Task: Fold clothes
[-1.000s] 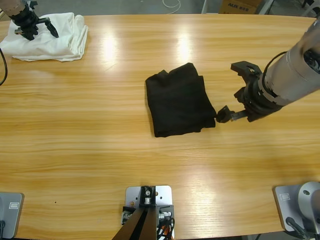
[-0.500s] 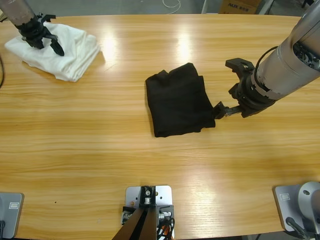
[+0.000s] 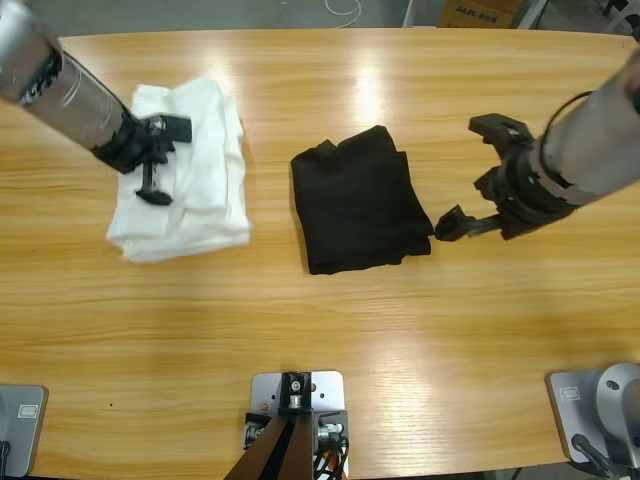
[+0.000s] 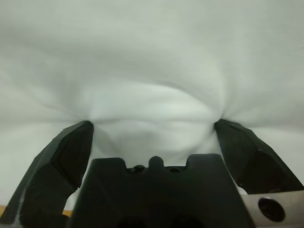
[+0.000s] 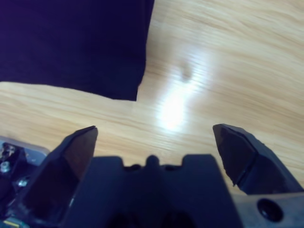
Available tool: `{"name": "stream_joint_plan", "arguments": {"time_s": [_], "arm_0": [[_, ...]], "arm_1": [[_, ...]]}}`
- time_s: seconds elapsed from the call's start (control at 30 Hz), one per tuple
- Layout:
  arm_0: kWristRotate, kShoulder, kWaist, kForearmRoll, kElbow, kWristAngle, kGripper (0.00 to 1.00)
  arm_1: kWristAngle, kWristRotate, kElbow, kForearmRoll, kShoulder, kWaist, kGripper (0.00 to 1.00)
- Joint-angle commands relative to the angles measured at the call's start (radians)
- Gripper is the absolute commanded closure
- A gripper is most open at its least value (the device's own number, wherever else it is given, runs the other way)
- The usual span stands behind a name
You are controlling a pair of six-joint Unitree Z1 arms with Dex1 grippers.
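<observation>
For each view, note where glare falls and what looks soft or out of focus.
High view: two glare streaks on the table above the shirt. Left wrist view: white cloth fills it, soft and featureless. Right wrist view: a bright glare patch on the wood beside the shirt's corner.

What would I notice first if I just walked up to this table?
Probably the folded black shirt lying in the middle of the wooden table. To its left in the high view, the left pincer presses open into a folded white cloth. The right pincer hangs open beside the shirt's corner, off it.
</observation>
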Motion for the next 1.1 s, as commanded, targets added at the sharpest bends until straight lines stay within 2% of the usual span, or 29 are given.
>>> {"name": "stream_joint_plan", "arguments": {"time_s": [0.03, 0.13, 0.23, 0.43, 0.67, 0.9, 1.0, 1.1], "arm_0": [[0.049, 0.0, -0.193, -0.007, 0.275, -0.015, 0.004], [-0.027, -0.019, -0.304, 0.002, 0.278, -0.023, 0.004], [-0.081, -0.021, -0.329, 0.001, 0.29, -0.026, 0.004], [-0.099, -0.003, -0.216, -0.009, 0.266, -0.012, 0.009], [-0.168, 0.011, -0.075, 0.001, 0.306, 0.016, 0.013], [-0.168, -0.021, -0.146, -0.001, 0.284, -0.018, 0.012], [-0.196, -0.079, -0.146, 0.011, 0.272, -0.027, 0.013], [-0.289, -0.139, -0.112, 0.164, 0.144, -0.021, 0.018]], "arm_1": [[0.013, 0.036, 0.091, 0.004, -0.126, -0.012, 0.0], [0.013, 0.045, 0.118, -0.005, -0.15, -0.012, 0.0], [0.015, 0.051, 0.136, -0.008, -0.174, -0.012, 0.0], [0.029, 0.051, 0.16, -0.009, -0.245, -0.012, 0.0], [0.029, 0.05, 0.173, -0.001, -0.281, -0.012, 0.0], [0.033, 0.041, 0.131, 0.026, -0.27, -0.012, 0.0], [0.038, 0.02, 0.073, 0.071, -0.253, -0.012, 0.0], [0.043, -0.001, 0.026, 0.103, -0.237, -0.029, 0.0]]}}
